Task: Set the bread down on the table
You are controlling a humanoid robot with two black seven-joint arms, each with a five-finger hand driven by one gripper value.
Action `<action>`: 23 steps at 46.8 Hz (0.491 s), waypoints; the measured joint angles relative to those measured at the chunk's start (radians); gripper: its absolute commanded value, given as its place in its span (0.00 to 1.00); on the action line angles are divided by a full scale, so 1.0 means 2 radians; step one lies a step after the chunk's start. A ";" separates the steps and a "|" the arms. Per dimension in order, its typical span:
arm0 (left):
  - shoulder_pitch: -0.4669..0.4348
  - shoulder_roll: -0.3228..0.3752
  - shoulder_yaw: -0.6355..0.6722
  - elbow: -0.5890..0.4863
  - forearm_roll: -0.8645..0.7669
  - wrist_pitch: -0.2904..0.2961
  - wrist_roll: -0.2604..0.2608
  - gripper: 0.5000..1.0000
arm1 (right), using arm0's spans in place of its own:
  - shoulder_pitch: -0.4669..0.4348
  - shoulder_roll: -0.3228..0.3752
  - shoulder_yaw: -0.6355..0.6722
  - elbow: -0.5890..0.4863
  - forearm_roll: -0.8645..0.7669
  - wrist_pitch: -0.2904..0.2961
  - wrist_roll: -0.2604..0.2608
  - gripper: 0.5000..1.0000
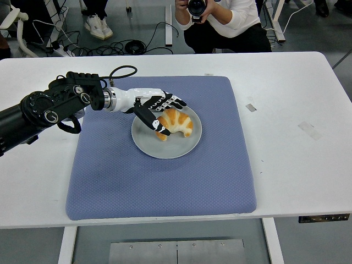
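Note:
A golden croissant [177,122] lies on a round grey plate [170,144] on the blue mat [159,181]. My left hand [164,114] reaches in from the left and sits over the croissant's left end. Its fingers [175,102] are spread along the far side and the thumb [152,122] lies against the near left side. The croissant still rests on the plate. The right arm is out of view.
The white table [297,110] surrounds the mat, with bits of tape [251,107] to the right. A crouching person holding a camera [197,6] is beyond the far edge. Cables lie on the floor behind.

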State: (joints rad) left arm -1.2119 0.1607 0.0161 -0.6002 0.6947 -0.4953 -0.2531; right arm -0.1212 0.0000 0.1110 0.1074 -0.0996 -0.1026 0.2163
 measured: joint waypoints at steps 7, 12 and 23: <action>0.000 0.000 0.000 0.001 0.002 0.000 0.000 0.77 | 0.000 0.000 0.000 0.000 0.000 0.000 0.000 1.00; 0.000 0.000 0.000 0.001 0.004 0.000 0.000 0.77 | 0.000 0.000 0.000 0.000 0.000 0.000 0.000 1.00; -0.002 0.000 0.003 0.002 0.005 0.000 0.000 0.67 | 0.000 0.000 0.000 0.000 0.000 0.000 0.000 1.00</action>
State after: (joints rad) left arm -1.2160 0.1598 0.0221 -0.5966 0.7053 -0.4951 -0.2531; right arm -0.1212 0.0000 0.1114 0.1074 -0.0997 -0.1025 0.2163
